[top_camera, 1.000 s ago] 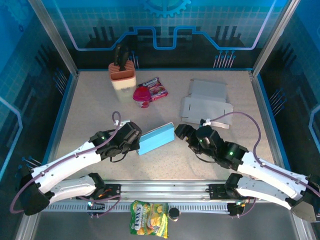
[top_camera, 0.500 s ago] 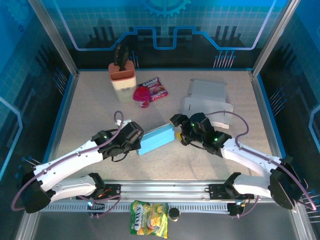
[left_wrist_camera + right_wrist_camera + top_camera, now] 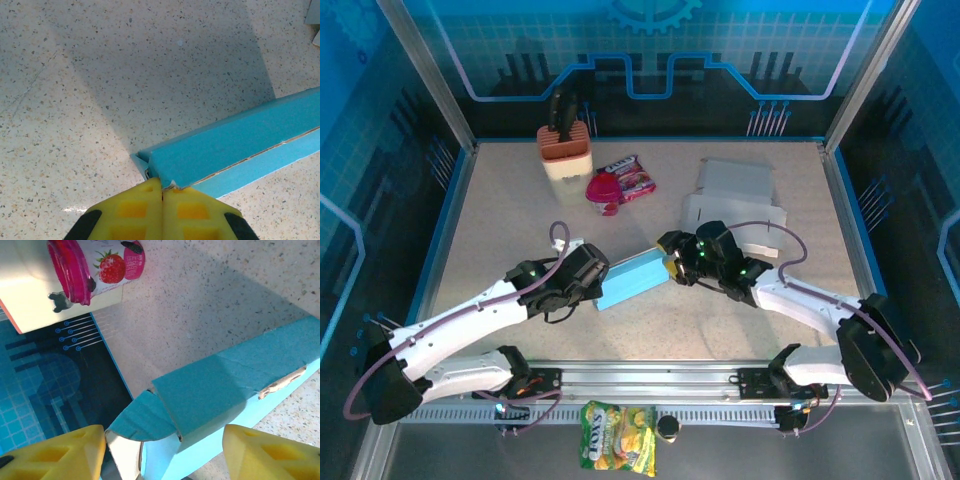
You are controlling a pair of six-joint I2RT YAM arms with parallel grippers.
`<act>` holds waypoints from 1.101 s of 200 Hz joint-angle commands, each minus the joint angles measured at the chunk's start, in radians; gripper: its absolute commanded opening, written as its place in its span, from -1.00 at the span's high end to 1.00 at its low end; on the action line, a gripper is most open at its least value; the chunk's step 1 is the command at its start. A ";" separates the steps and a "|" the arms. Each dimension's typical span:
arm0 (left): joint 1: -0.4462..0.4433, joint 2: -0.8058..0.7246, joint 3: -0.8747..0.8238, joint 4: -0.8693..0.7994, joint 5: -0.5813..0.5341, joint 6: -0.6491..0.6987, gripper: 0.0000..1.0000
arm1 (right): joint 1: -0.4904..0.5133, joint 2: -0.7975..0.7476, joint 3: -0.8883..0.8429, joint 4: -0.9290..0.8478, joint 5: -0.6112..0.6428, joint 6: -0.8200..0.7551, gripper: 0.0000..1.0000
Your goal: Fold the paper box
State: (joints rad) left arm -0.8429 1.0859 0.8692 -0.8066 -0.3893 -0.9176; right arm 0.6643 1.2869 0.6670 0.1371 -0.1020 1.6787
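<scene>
Since a second ago, our right gripper point(image 3: 670, 262) has swung in from the right and now straddles the right end of the blue paper box point(image 3: 633, 279). Its yellow fingers point(image 3: 75, 450) stand apart either side of the loose end flap point(image 3: 142, 419). Our left gripper point(image 3: 161, 192) stays pinched shut on the box's left end, mid-table point(image 3: 500, 220). We judge that tucking the flap comes next.

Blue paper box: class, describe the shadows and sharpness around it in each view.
Left wrist view: the blue paper box casts a broad grey shadow across the speckled table, grain sharp. Right wrist view: shadow beyond the box. Top view: even light, faint shadows beneath both arms.
</scene>
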 commanded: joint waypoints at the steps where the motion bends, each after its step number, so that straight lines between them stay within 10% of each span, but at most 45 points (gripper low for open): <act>1: -0.012 0.030 -0.027 -0.129 0.066 -0.008 1.00 | -0.011 0.011 0.004 0.026 -0.024 -0.006 -0.21; 36: -0.015 0.016 -0.018 -0.138 0.070 -0.012 1.00 | -0.012 0.013 -0.027 0.034 -0.021 -0.002 -0.05; 131: -0.013 -0.151 0.003 -0.090 0.104 -0.050 0.05 | -0.012 0.017 -0.076 0.046 -0.016 -0.008 0.11; 220: 0.084 -0.218 -0.072 0.029 0.166 -0.084 -0.06 | -0.011 0.018 -0.120 0.058 -0.025 0.006 0.26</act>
State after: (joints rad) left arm -0.7677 0.8734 0.8246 -0.8207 -0.2550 -0.9726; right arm 0.6598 1.2953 0.5938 0.2790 -0.1211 1.6794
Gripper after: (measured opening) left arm 0.520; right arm 0.375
